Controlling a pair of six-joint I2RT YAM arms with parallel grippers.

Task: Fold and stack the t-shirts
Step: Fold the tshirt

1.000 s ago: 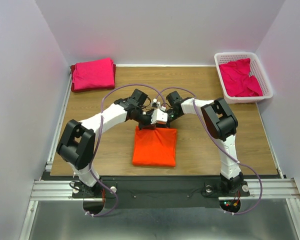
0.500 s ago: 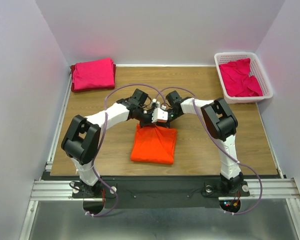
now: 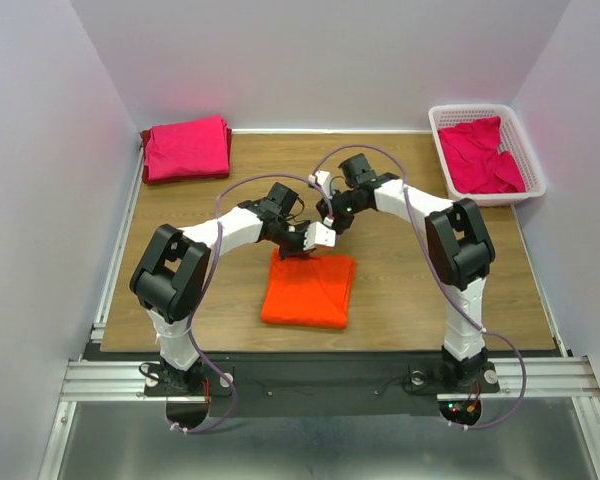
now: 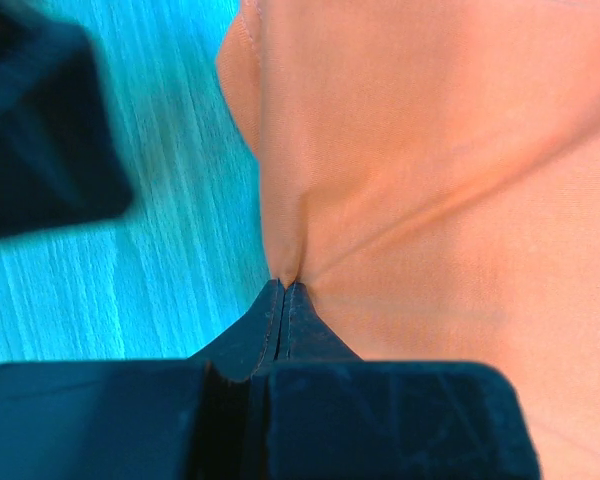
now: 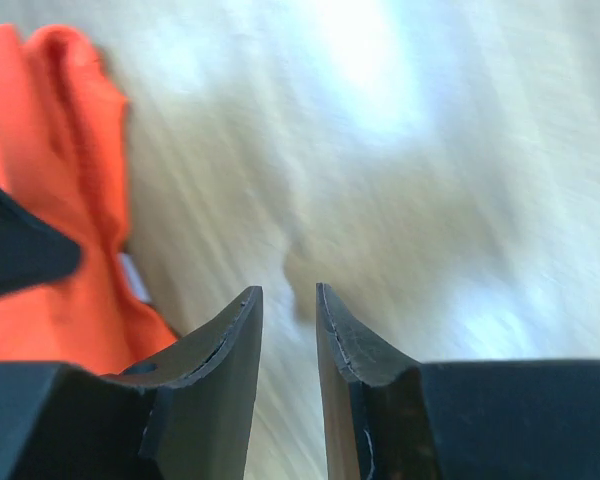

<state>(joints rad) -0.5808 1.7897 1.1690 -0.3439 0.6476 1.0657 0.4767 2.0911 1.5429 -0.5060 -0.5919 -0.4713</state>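
A bright orange t-shirt (image 3: 308, 292) lies folded on the wooden table, near the middle front. My left gripper (image 3: 308, 250) is at its far edge and is shut on a pinch of the orange cloth (image 4: 430, 150). In the left wrist view the jaws (image 4: 285, 288) meet with cloth between the tips. My right gripper (image 3: 330, 220) hovers just beyond that edge, slightly open and empty (image 5: 288, 295) over bare wood. The orange t-shirt (image 5: 40, 200) shows at the left of the right wrist view. A stack of folded magenta-pink t-shirts (image 3: 186, 148) lies at the far left.
A white lattice basket (image 3: 528, 165) at the far right holds crumpled magenta-pink t-shirts (image 3: 483, 155). White walls enclose the table on three sides. Both forearms cross the table's centre, close together.
My right gripper has let go of the orange t-shirt's far edge and drawn back and up. My left gripper stays shut on the edge. The shirt has barely moved.
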